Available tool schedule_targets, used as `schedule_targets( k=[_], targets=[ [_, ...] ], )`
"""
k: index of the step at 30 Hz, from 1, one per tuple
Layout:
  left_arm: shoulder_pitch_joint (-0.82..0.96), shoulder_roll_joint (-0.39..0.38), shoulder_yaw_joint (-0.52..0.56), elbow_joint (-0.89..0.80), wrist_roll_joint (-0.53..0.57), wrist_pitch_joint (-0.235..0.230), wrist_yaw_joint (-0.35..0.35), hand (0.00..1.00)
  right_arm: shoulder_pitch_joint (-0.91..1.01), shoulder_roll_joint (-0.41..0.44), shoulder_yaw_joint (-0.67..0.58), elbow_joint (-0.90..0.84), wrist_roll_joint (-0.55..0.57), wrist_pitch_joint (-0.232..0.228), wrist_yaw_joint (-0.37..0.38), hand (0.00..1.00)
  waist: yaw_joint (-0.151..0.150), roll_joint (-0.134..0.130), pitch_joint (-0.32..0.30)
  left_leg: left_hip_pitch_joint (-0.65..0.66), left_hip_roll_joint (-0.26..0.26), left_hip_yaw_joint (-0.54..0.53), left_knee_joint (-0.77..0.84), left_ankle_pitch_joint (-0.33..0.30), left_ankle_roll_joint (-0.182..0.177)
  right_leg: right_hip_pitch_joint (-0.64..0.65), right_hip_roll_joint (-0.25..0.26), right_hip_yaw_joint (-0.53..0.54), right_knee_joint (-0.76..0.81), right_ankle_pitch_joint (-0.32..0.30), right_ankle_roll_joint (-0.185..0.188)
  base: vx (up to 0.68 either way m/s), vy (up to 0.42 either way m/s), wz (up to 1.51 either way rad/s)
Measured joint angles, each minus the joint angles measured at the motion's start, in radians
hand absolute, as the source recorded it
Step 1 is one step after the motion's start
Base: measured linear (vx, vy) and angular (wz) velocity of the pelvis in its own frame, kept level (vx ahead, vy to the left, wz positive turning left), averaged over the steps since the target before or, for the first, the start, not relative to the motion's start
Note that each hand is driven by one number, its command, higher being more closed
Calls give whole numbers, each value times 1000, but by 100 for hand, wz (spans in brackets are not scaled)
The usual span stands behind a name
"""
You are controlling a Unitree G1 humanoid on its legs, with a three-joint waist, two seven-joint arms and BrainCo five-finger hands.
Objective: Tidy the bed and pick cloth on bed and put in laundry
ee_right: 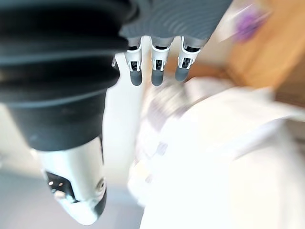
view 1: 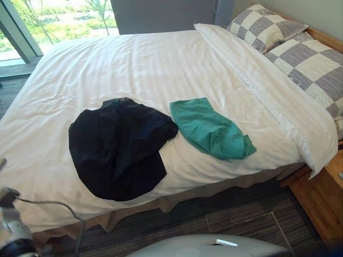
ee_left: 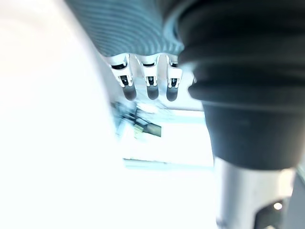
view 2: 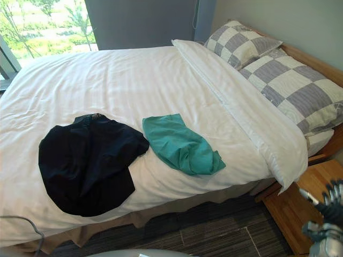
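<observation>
A black cloth (view 1: pixel 118 147) lies spread on the white bed (view 1: pixel 150 64) near its front edge. Just to its right, a crumpled green cloth (view 1: pixel 211 128) touches it at one corner. My left hand (view 1: pixel 6 199) hangs low at the bed's front left corner, apart from both cloths. In the left wrist view its fingers (ee_left: pixel 148 88) are relaxed and hold nothing. My right hand (view 2: pixel 332 201) is low at the far right, beside the bed's corner. The right wrist view shows its fingers (ee_right: pixel 157 71) loose and empty too.
Two grey-and-white checked pillows (view 1: pixel 311 64) lie at the head of the bed on the right, with the duvet's folded edge (view 1: pixel 257 80) below them. A wooden nightstand (view 2: pixel 297 206) stands at the lower right. Dark carpet (view 1: pixel 225 219) runs along the bed's front. A window (view 1: pixel 59 19) is at the back left.
</observation>
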Motion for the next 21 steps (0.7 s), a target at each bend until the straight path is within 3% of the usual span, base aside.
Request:
schedule_targets(
  k=[3, 8, 17, 21],
  targets=[
    [-66, 56, -113, -23, 93, -19, -52, 0, -35, -37, 90, -90, -45, -18, 13, 0, -1, 5, -20, -8, -1, -2, 0, 1, 1, -11, 0, 3, 2, 0, 0, 4, -3, 1],
    [-90, 55, -253, -28, 236, -33, -103, 0, -66, -42, 242, -219, -154, -22, 16, 0, -15, 16, -16, -8, 1, -1, 14, 0, 2, -17, 1, 9, 9, -1, -2, -12, -8, -3],
    [-89, -73, -413, -72, 492, -23, -120, 0, -88, -41, 386, -393, -216, 51, 3, 0, -24, 14, 46, -72, 3, 5, 31, 8, 11, -115, 0, 51, 62, -2, -9, -53, 2, -7],
    [-88, -101, -426, -71, 578, -6, -101, 0, -133, -38, 395, -412, -217, 84, -25, 0, -22, 11, 98, -107, 2, 20, 33, 17, 15, -163, 1, 70, 68, 12, -12, -39, 1, -10]
  ],
)
